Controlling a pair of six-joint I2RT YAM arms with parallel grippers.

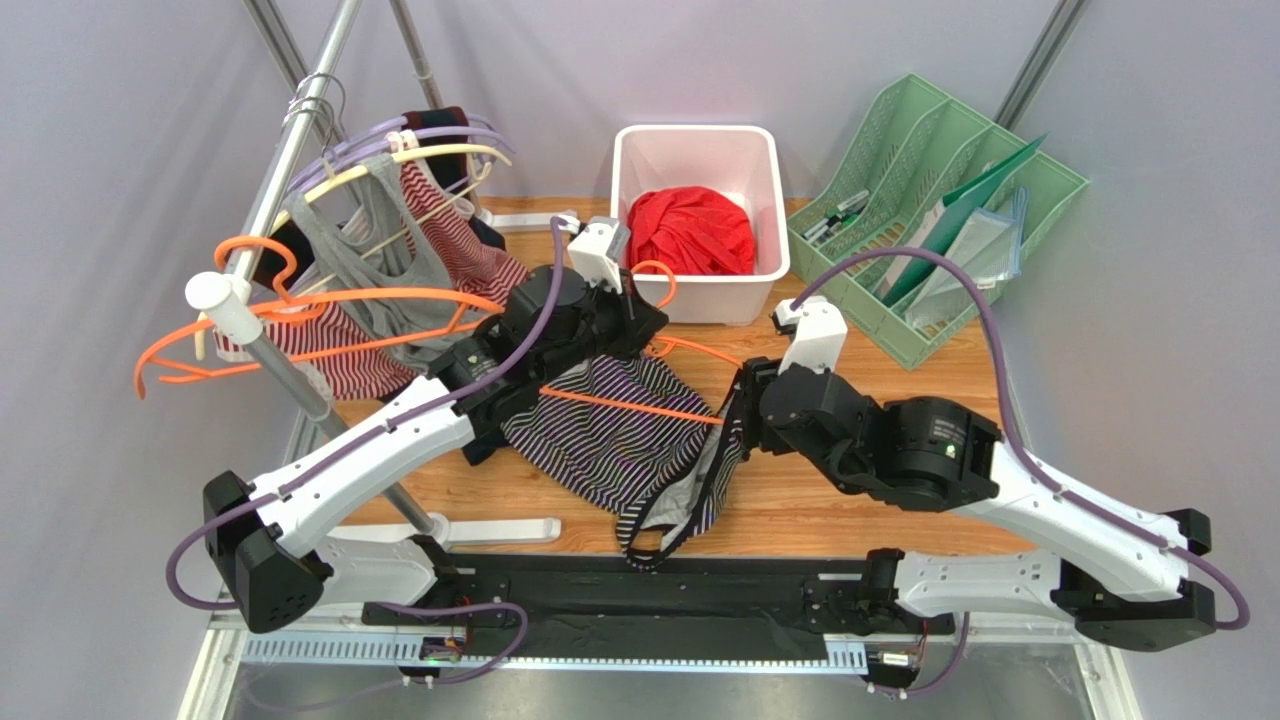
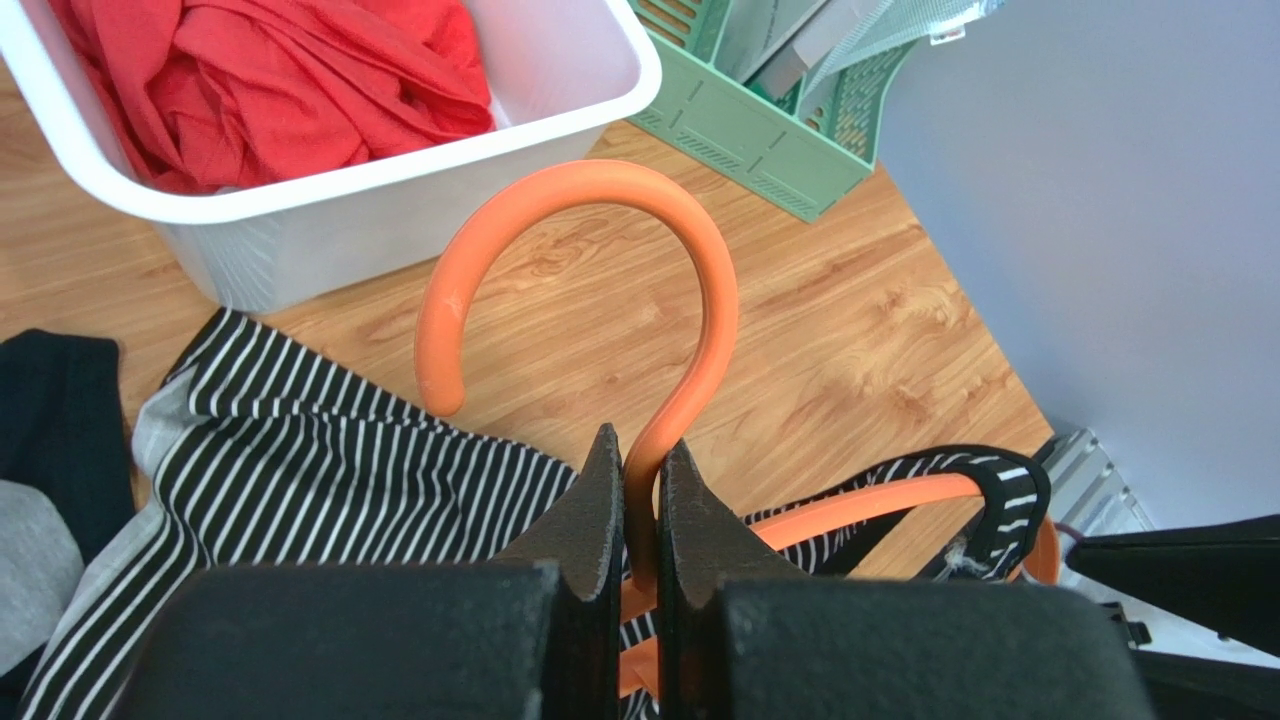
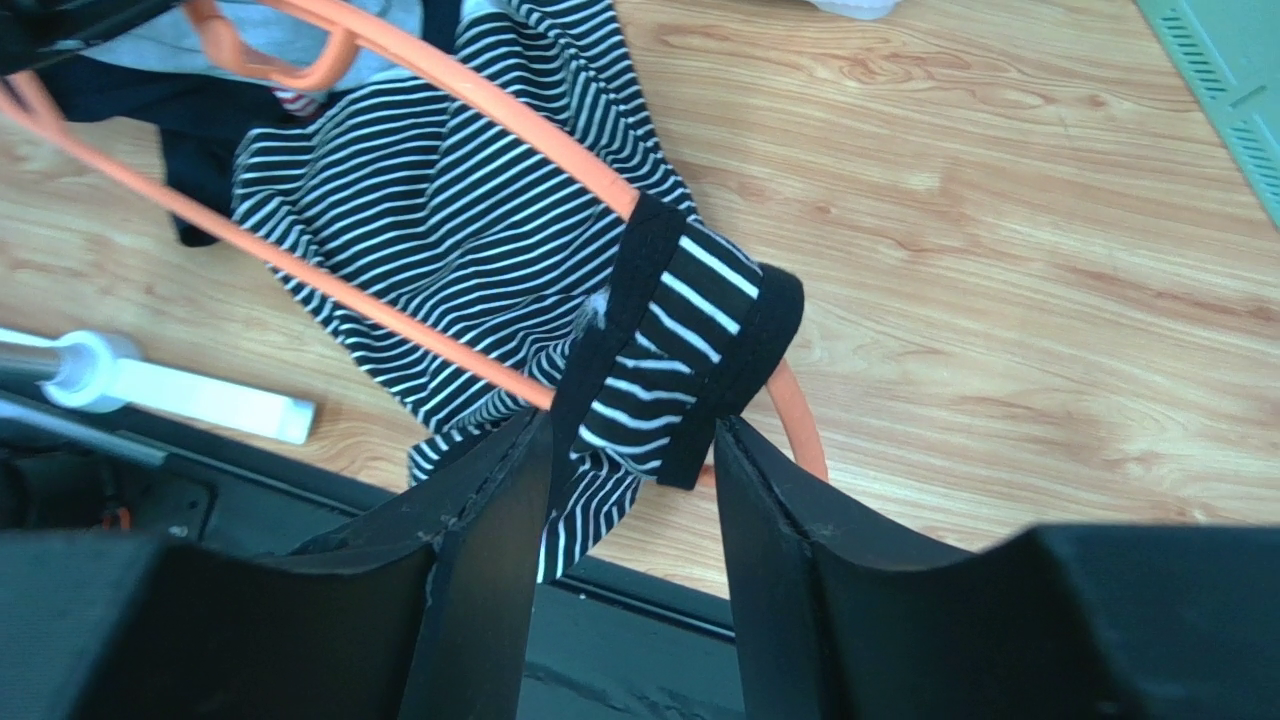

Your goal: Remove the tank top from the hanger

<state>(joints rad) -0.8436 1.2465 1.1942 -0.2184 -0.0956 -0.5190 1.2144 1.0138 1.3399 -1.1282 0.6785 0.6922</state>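
A black-and-white striped tank top (image 1: 616,438) lies on the wooden table, still threaded on an orange hanger (image 1: 631,405). My left gripper (image 2: 639,468) is shut on the hanger's neck just below its hook (image 2: 661,195); from above it shows at the garment's far side (image 1: 646,323). My right gripper (image 3: 631,443) is open at the hanger's near-right end (image 1: 736,428). One striped strap (image 3: 684,353), wrapped over the hanger's arm (image 3: 451,90), sits between its fingertips. The left finger (image 3: 504,495) brushes the strap's edge.
A white bin (image 1: 769,165) holding red cloth stands behind the hanger. A green file rack (image 1: 962,210) is at the back right. On the left a slanted metal rail (image 1: 286,360) carries several hangers with other garments (image 1: 376,240).
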